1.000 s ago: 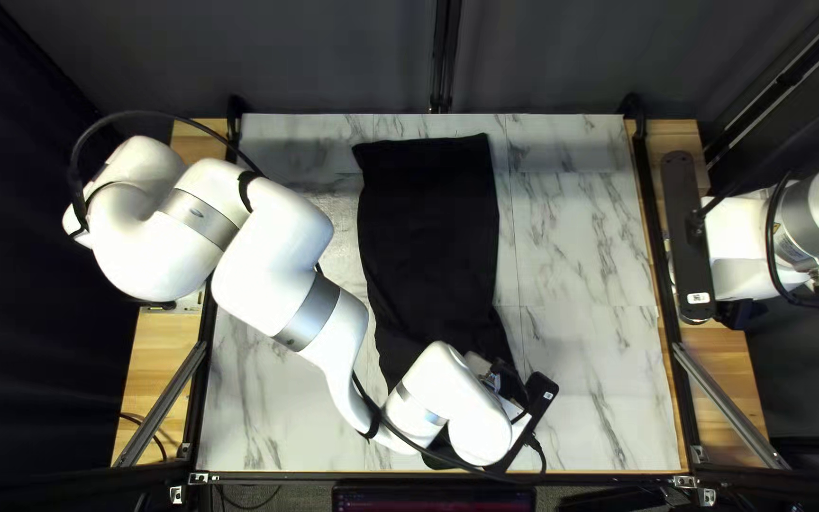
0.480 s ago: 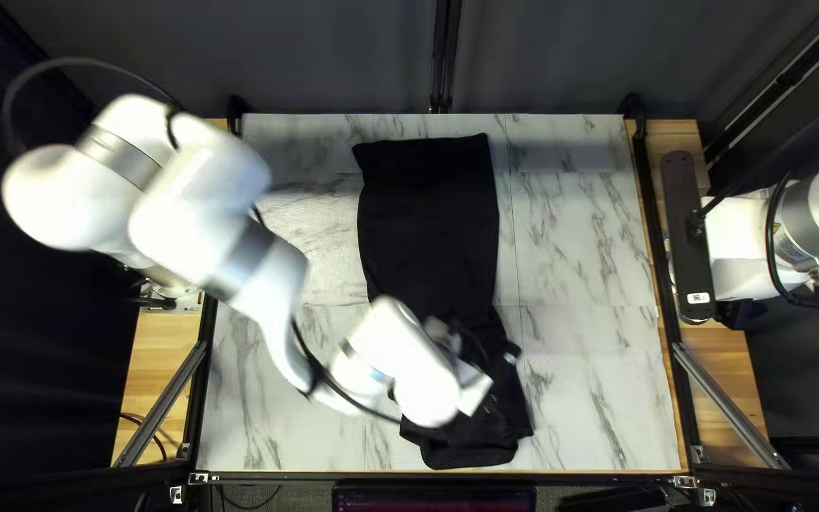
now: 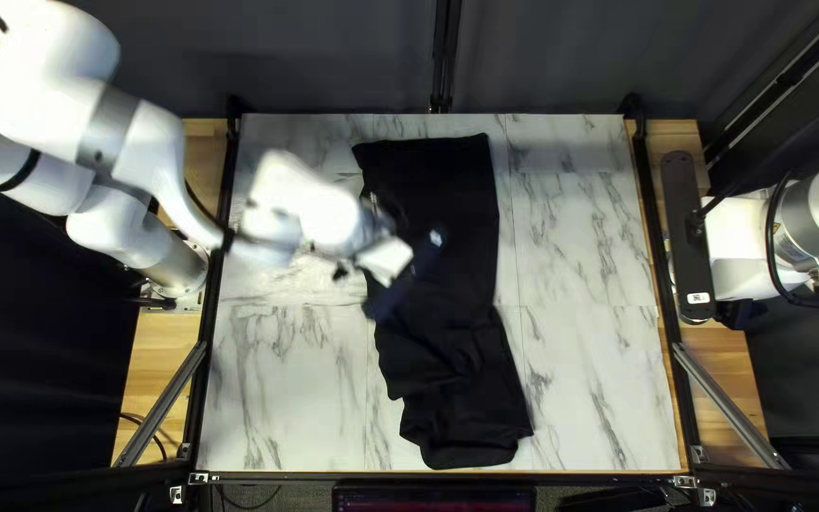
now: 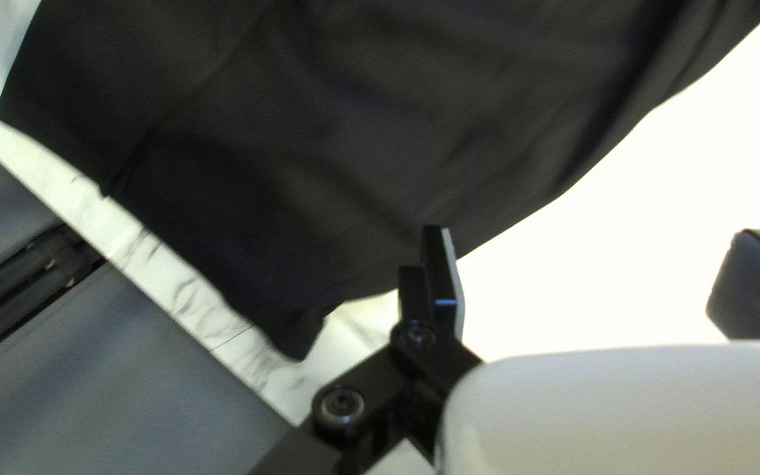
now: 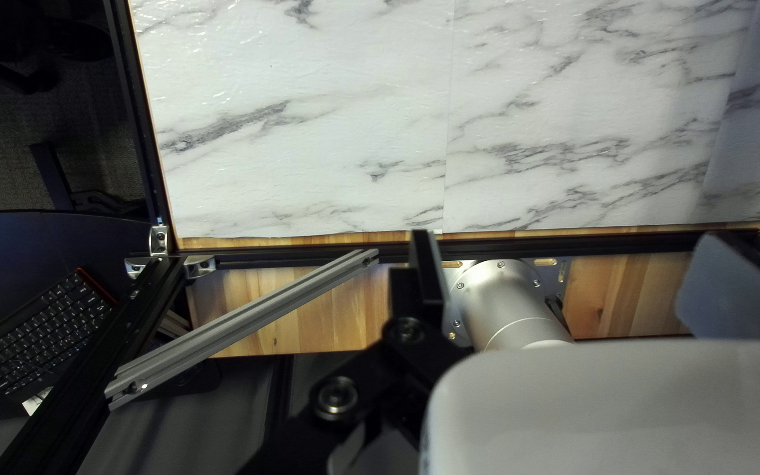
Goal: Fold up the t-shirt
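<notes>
- Black t-shirt (image 3: 438, 194) lies lengthwise on the marbled table (image 3: 585, 246), between the two arms; far half mostly smooth, near half rumpled.
- Left gripper (image 3: 386, 258) reaches in over the shirt's left side; fingers spread wide, holding nothing.
- Its wrist view shows one finger (image 4: 442, 281) against the shirt's edge; can't tell if they touch.
- Right gripper (image 3: 734, 237) is at the table's right edge, well apart from the shirt; fingers wide apart, grip empty.

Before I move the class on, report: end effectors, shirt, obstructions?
Left end effector open, empty. Right end effector open, empty. Black shirt lengthwise, rumpled at near end. Left arm partly covers it.
</notes>
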Tool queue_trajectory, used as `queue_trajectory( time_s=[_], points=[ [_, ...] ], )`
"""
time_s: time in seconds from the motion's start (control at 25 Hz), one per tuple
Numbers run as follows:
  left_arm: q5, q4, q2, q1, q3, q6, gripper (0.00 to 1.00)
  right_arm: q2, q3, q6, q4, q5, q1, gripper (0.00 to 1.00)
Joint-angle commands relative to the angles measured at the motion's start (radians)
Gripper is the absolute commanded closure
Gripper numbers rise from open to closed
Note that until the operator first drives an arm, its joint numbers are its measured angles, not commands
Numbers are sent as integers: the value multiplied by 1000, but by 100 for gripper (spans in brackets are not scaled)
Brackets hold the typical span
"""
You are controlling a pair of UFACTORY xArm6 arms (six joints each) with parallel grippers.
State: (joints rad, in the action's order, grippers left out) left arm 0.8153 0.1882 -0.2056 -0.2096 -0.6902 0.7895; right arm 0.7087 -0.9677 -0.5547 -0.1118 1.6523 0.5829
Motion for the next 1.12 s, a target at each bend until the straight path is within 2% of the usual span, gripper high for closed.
queue_trajectory(
  time_s=[0.04, 0.32, 0.4, 0.56, 0.68, 0.88, 1.12],
  points=[
    [-31, -51, 65, -119, -28, 117, 0, 0, 0, 0, 0, 0, 0, 0],
    [-31, -51, 65, -119, -28, 117, 0, 0, 0, 0, 0, 0, 0, 0],
    [-50, -49, 37, -102, 13, 83, 0, 0, 0, 0, 0, 0, 0, 0],
    [-98, -3, 1, -201, 91, 110, 0, 0, 0, 0, 0, 0, 0, 0],
    [-184, 61, 34, -282, 131, 93, 0, 0, 0, 0, 0, 0, 0, 0],
    [-245, 132, 121, -343, 104, 7, 0, 0, 0, 0, 0, 0, 0, 0],
    [-203, 120, 154, -317, 50, -115, 0, 0, 0, 0, 0, 0, 0, 0]
  ],
)
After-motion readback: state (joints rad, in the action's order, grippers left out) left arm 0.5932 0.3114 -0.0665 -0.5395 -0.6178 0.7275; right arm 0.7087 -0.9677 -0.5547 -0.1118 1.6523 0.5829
